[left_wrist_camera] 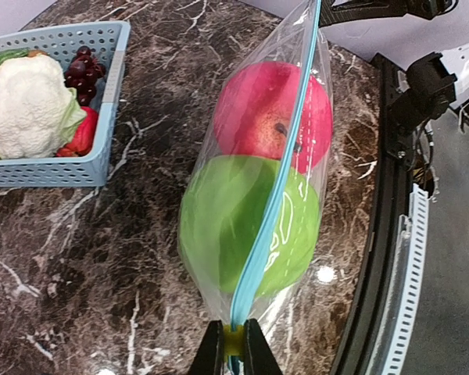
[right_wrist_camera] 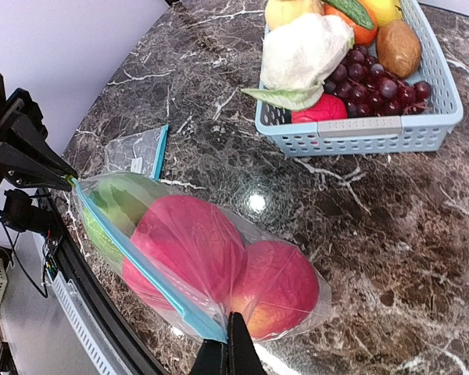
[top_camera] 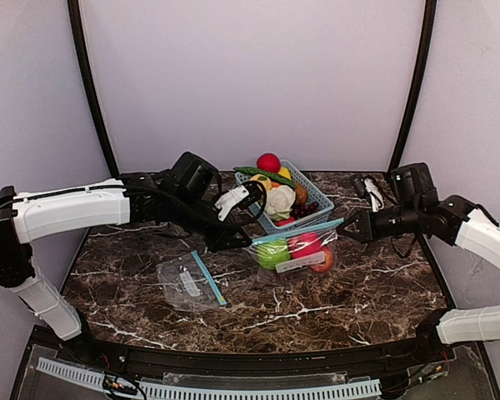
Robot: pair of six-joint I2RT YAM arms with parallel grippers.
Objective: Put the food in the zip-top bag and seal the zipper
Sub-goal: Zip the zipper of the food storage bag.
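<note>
Dark marble table (top_camera: 358, 292) is carrying two things: blue basket (top_camera: 310, 222) sitting at the back, flat empty bag (top_camera: 186, 282) lying front-left; filled zip bag is held up by both grippers just in front of the basket.

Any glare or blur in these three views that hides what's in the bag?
Top external: even, soft light, no glare, though the zip-top bag is small there. Left wrist: sharp; one lamp spot on the marble table, thin reflections on the plastic over the green apple. Right wrist: sharp; one bright spot on the table near the basket.
</note>
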